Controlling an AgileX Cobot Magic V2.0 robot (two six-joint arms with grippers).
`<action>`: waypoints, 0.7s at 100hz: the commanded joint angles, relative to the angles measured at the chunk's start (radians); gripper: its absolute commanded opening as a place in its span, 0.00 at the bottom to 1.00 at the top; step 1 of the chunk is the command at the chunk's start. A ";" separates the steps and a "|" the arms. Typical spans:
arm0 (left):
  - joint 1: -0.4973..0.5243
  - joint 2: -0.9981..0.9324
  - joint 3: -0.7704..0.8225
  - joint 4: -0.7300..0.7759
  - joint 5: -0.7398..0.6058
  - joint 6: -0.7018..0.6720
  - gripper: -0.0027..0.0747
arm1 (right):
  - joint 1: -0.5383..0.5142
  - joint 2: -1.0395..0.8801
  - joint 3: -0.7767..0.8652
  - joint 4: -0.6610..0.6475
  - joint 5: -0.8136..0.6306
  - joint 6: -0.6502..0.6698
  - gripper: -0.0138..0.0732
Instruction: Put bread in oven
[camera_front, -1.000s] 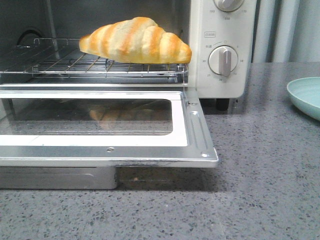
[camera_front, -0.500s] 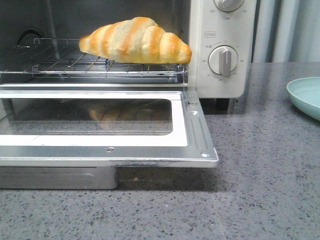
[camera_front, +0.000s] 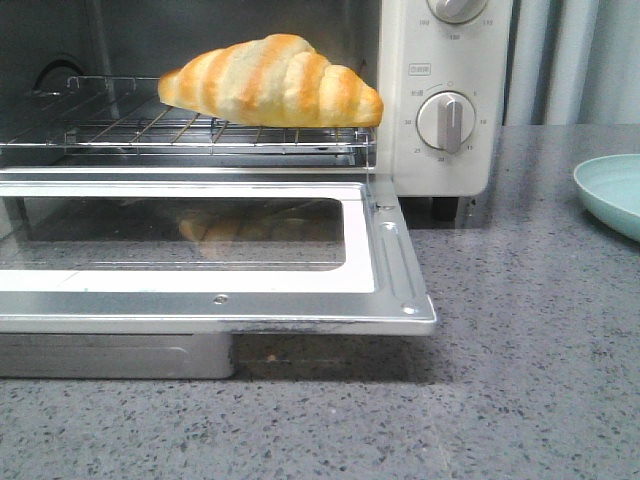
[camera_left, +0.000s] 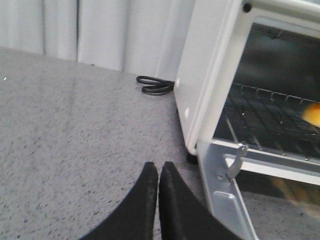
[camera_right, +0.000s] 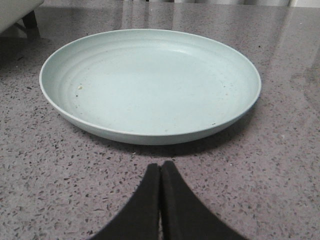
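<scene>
A striped golden and cream bread (camera_front: 272, 82) roll lies on the wire rack (camera_front: 150, 130) inside the cream-white oven (camera_front: 440, 150), near the rack's front right edge, with the glass door (camera_front: 200, 250) folded down flat over the speckled grey counter (camera_front: 520, 350). The left gripper (camera_left: 158, 172) sits beside the oven's outer side, fingers pressed together and holding nothing. The right gripper (camera_right: 161, 172) is likewise closed and empty, just in front of a pale green plate (camera_right: 150, 82).
</scene>
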 joint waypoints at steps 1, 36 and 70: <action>-0.002 -0.029 0.006 0.187 -0.088 -0.252 0.01 | 0.000 -0.021 0.014 -0.016 -0.025 0.002 0.08; -0.102 -0.029 0.110 0.362 -0.137 -0.333 0.01 | 0.000 -0.021 0.014 -0.016 -0.025 0.002 0.08; -0.106 -0.029 0.110 0.361 0.018 -0.200 0.01 | 0.000 -0.021 0.014 -0.016 -0.025 0.002 0.08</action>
